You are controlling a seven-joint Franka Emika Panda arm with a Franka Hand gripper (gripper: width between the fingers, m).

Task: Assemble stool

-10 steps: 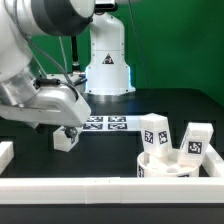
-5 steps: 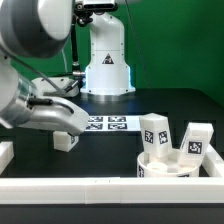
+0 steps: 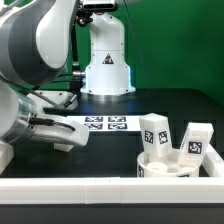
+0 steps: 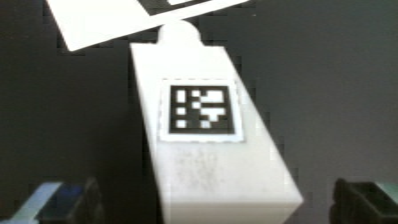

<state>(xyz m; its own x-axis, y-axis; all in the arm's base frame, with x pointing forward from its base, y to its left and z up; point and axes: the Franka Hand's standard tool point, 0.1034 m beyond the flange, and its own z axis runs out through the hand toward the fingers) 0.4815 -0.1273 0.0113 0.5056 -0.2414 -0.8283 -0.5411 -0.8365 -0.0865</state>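
In the wrist view the end effector stood wide open, its two dark fingers apart on either side of a white stool leg, clear of its sides and gripping nothing. The leg lay flat on the black desk with a square tag facing the camera (its far end just met the marker board). In the exterior view the end effector showed left of centre and hid most of that leg. The marker board lay at mid-desk. Toward the exterior view's right sat the round seat, with two more legs standing tilted in it, behind a white border bar.
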